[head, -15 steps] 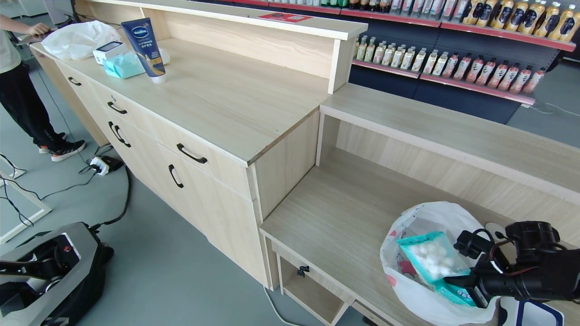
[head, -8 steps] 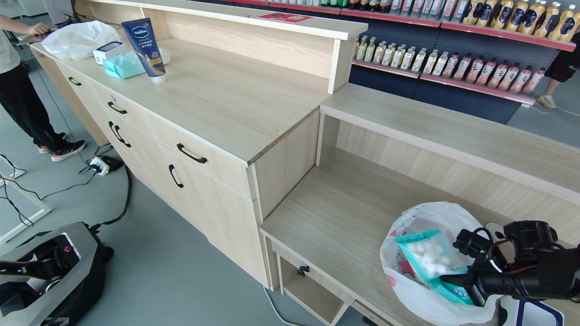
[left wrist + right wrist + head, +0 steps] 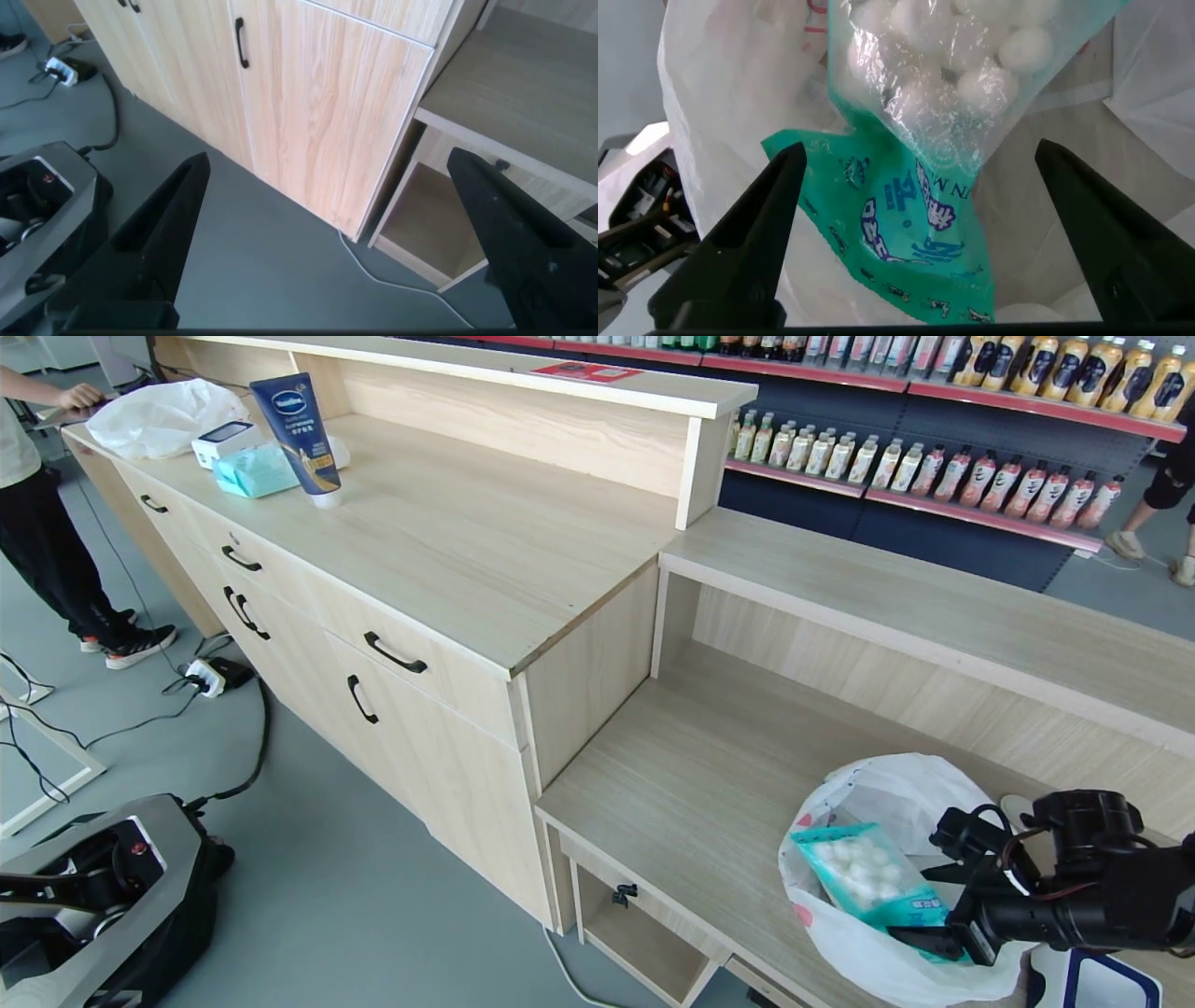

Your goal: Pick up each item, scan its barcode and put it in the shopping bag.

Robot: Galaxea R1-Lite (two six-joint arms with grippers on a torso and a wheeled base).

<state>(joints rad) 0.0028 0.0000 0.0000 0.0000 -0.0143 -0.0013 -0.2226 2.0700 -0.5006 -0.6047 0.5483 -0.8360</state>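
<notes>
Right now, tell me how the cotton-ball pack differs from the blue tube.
The cotton-ball pack is a flat teal pouch with a clear window; the blue tube is opaque. The pack lies tilted inside the shopping bag; the tube stands upright, cap down, on the counter. Neither is held.

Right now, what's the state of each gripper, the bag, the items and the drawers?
right gripper: open, at the bag's mouth.
left gripper: open, empty.
shopping bag: mouth open.
cotton ball pack: tilted in the bag, ungripped.
blue tube: upright on its cap.
drawers: shut.
</notes>
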